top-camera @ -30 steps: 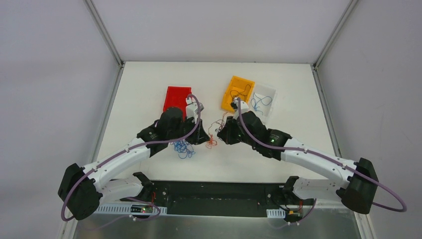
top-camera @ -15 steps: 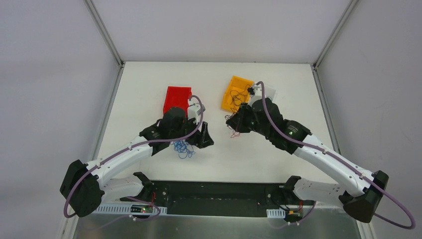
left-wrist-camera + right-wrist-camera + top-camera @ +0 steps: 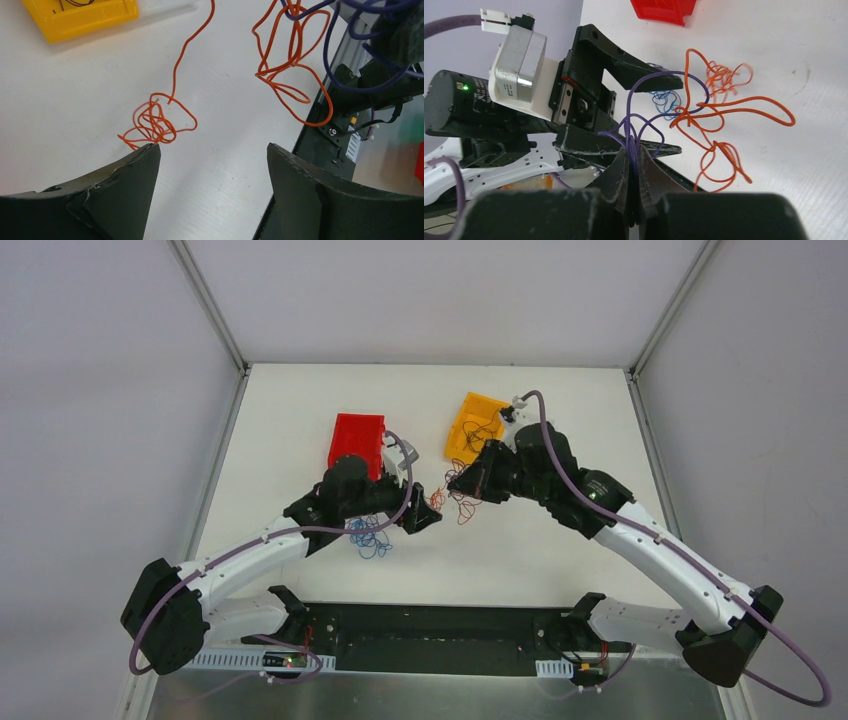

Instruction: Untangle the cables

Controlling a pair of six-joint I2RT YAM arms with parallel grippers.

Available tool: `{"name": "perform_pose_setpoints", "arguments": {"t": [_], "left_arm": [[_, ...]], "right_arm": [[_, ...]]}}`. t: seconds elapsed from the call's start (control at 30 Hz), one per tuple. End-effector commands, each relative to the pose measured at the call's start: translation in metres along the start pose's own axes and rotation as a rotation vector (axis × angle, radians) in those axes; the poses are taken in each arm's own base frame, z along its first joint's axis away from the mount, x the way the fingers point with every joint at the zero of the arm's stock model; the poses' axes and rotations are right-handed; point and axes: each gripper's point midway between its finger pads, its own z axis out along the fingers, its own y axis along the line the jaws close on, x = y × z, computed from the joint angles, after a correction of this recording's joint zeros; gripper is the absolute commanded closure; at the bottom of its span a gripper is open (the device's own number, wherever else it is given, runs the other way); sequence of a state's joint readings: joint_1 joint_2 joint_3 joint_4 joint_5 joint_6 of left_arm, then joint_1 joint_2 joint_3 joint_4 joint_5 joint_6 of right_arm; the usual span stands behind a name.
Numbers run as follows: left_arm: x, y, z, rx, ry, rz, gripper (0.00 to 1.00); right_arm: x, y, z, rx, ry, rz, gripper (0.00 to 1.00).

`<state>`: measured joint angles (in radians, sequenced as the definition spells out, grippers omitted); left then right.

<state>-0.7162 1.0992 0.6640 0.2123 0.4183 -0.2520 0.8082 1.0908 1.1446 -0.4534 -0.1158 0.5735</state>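
A white table (image 3: 300,420) is being shared by both arms, which are being reached inward so that their tips nearly meet at its middle. The right arm (image 3: 640,540) is being stretched far up and leftward from its base, with its wrist bent toward the centre. The left arm (image 3: 250,555) is being extended up and rightward, lower and closer to the table.

A red bin (image 3: 357,435) is lying just beyond the left wrist, and a yellow bin (image 3: 470,420), with dark cables (image 3: 483,430) inside it, is lying just beyond the right wrist.

A pile of blue cables (image 3: 368,538) is lying on the table beside the left arm, partly under its wrist.

The right gripper (image 3: 634,152) is being held with its fingers pressed together, clamped on a violet cable (image 3: 674,73) whose strands are arching up out of the pinch. An orange-red loop (image 3: 724,117) is hanging entangled with that violet cable, between the two grippers; whether its lower bends are touching the table cannot be told.

The left gripper (image 3: 212,150) is being held with its fingers wide apart and nothing between them, pointed toward the right gripper. A small orange-red tangle (image 3: 155,122) is lying on the table just beside one fingertip, with a single strand trailing away from it toward the yellow bin.
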Motion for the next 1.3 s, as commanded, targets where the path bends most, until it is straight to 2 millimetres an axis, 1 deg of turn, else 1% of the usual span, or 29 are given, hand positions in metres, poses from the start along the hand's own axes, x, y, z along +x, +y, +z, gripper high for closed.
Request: {"name": "perform_pose_setpoints", "arguments": {"t": [0.0, 0.13, 0.23, 0.33, 0.43, 0.57, 0.63, 0.73, 0.77, 0.93, 1.0, 1.2, 1.27], "left_arm": [[-0.017, -0.019, 0.0, 0.095, -0.091, 0.101, 0.2], [-0.019, -0.013, 0.0, 0.062, -0.1, 0.124, 0.19], [-0.022, 0.001, 0.003, -0.009, -0.101, 0.152, 0.19], [-0.02, 0.013, 0.007, -0.055, -0.076, 0.194, 0.19], [-0.02, 0.017, 0.011, -0.066, -0.064, 0.225, 0.19], [-0.014, 0.023, 0.015, -0.074, -0.067, 0.219, 0.19], [-0.012, 0.022, 0.015, -0.063, -0.108, 0.204, 0.18], [-0.015, 0.011, 0.013, -0.002, -0.197, 0.184, 0.14], [-0.015, 0.011, 0.013, -0.001, -0.206, 0.179, 0.14], [-0.017, 0.023, 0.027, -0.044, -0.186, 0.173, 0.16], [-0.02, 0.023, 0.032, -0.037, -0.199, 0.17, 0.17], [-0.032, 0.009, 0.043, 0.052, -0.247, 0.147, 0.17], [-0.032, 0.007, 0.045, 0.067, -0.245, 0.139, 0.18]], "right_arm": [[-0.007, 0.031, -0.008, -0.109, 0.019, 0.07, 1.0], [-0.007, 0.042, -0.008, -0.155, 0.037, 0.092, 1.0], [-0.009, 0.049, -0.011, -0.179, 0.049, 0.099, 1.0], [-0.011, 0.059, -0.015, -0.208, 0.061, 0.11, 1.0], [-0.014, 0.067, -0.02, -0.233, 0.065, 0.121, 1.0], [-0.018, 0.077, -0.027, -0.267, 0.06, 0.133, 1.0], [-0.021, 0.083, -0.032, -0.286, 0.058, 0.137, 1.0], [-0.025, 0.093, -0.04, -0.326, 0.055, 0.142, 1.0], [-0.026, 0.096, -0.042, -0.336, 0.056, 0.146, 1.0], [-0.03, 0.112, -0.051, -0.404, 0.069, 0.17, 1.0], [-0.031, 0.115, -0.054, -0.415, 0.066, 0.176, 1.0], [-0.033, 0.116, -0.059, -0.427, 0.061, 0.193, 1.0], [-0.033, 0.114, -0.06, -0.425, 0.056, 0.197, 1.0]]}}
